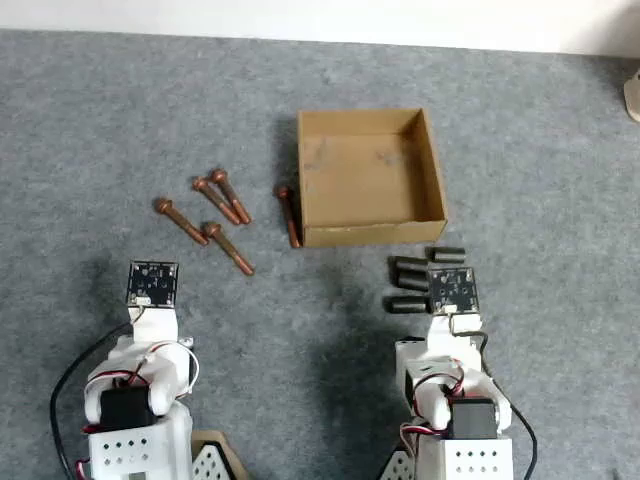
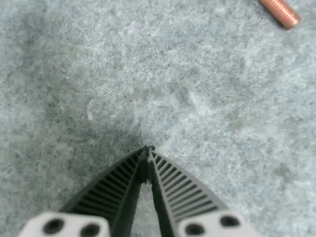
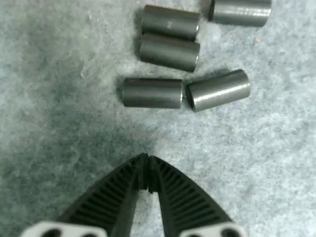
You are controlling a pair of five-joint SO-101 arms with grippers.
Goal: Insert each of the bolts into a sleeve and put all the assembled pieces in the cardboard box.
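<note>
- Five copper-coloured bolts (image 1: pixel 229 248) lie on the grey tabletop (image 1: pixel 100 120) in the high view. Four are scattered in a loose group well to the left of the cardboard box (image 1: pixel 370 234), and the fifth lies just beside the box's left wall, near its front corner.
- Also in the high view, the box stands open with its brown floor showing. Dark sleeves (image 1: pixel 410 283) lie on their sides just in front of its right front corner. Four can be counted there, right beside the wrist of the right arm (image 1: pixel 453 290).
- The left arm (image 1: pixel 152 283) sits near the lowest bolt of the group, apart from it.
- In the left wrist view, the left fingers (image 2: pixel 144 154) are pressed together, their tips meeting low over the bare tabletop. The threaded end of one bolt (image 2: pixel 279 12) shows at the picture's edge, well apart from the tips.
- In the right wrist view, the right fingers (image 3: pixel 143 162) are likewise pressed together and grip nothing. Five sleeves (image 3: pixel 152 93) lie near their tips. Two lie side by side and touching, two sit end to end with their corners meeting, and one lies a little apart at the edge.
</note>
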